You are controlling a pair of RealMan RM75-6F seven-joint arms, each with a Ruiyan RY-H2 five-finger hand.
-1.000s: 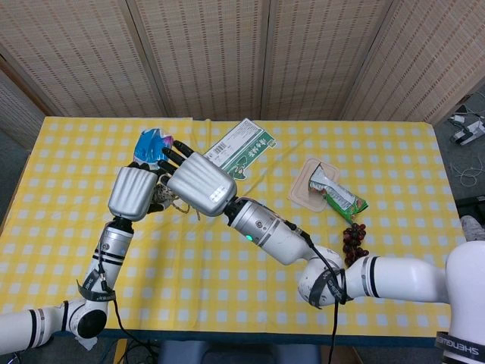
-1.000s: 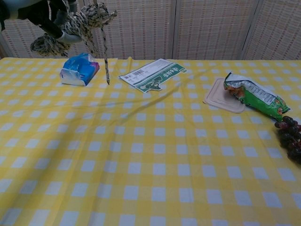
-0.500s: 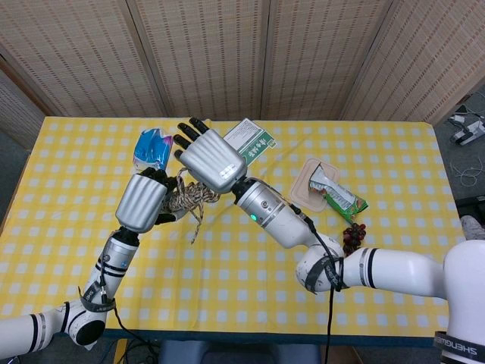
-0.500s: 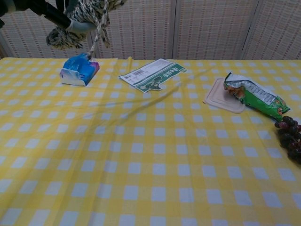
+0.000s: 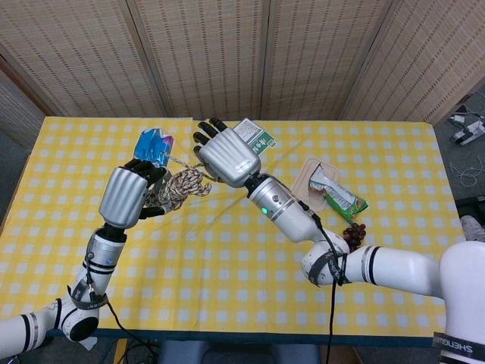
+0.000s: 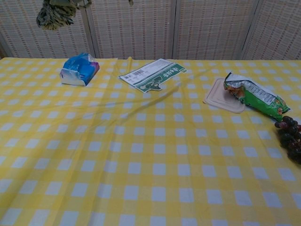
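Rope bundle (image 5: pixel 182 184) lifted higher than half a second ago (almost out the top of chest view now), well above the counter (image 5: pixel 227 250). Left hand (image 5: pixel 126 195) grips its left end, fingers curled; right hand (image 5: pixel 226 156) pinches a strand, other fingers extended. Bundle's long axis runs roughly left-right between the hands, being stretched out

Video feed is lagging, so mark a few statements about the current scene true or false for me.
1. The left hand grips the rope bundle. True.
2. The rope bundle lies on the tablecloth. False: it is held up above the tablecloth.
3. The grapes sit near the green snack bag. True.
4. The blue tissue pack rests on the beige lid. False: the snack bag's end rests on the beige lid.
5. The right hand is touching the grapes. False: it is up by the rope.
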